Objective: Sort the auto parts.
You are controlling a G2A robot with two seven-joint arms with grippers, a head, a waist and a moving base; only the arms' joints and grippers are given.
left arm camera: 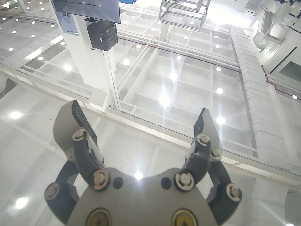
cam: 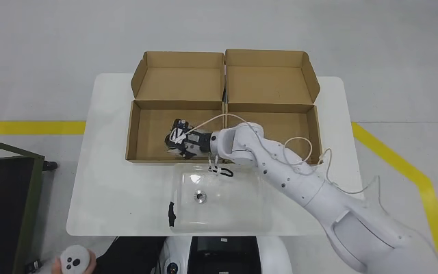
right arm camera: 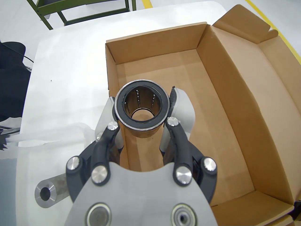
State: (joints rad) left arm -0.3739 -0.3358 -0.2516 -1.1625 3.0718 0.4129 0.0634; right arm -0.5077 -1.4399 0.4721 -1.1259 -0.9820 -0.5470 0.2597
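The right end effector [right arm camera: 143, 106] is closed on a short metal bearing sleeve [right arm camera: 142, 125] — a thick-walled tube with a dark end ring and rows of tiny balls lining its bore. The fingers [right arm camera: 182, 105] press on opposite sides of its round outer wall. The sleeve is held at the open top of a cardboard box [right arm camera: 230, 90], the one on the robot's left of two boxes [cam: 270, 85] standing side by side on the white counter [cam: 102, 171]. Whether it touches the box floor cannot be told.

The sleeve looks like solid steel, so it is probably heavy for its size, rigid, and smooth enough to slip. A squeeze across the outer wall near mid-length seems the safest hold; the bore with its balls is best left alone.

A clear tray [cam: 243, 218] near the robot holds a small metal part [cam: 199, 197].

The left end effector [left arm camera: 141, 118] points at the ceiling — its fingers spread apart, holding nothing.
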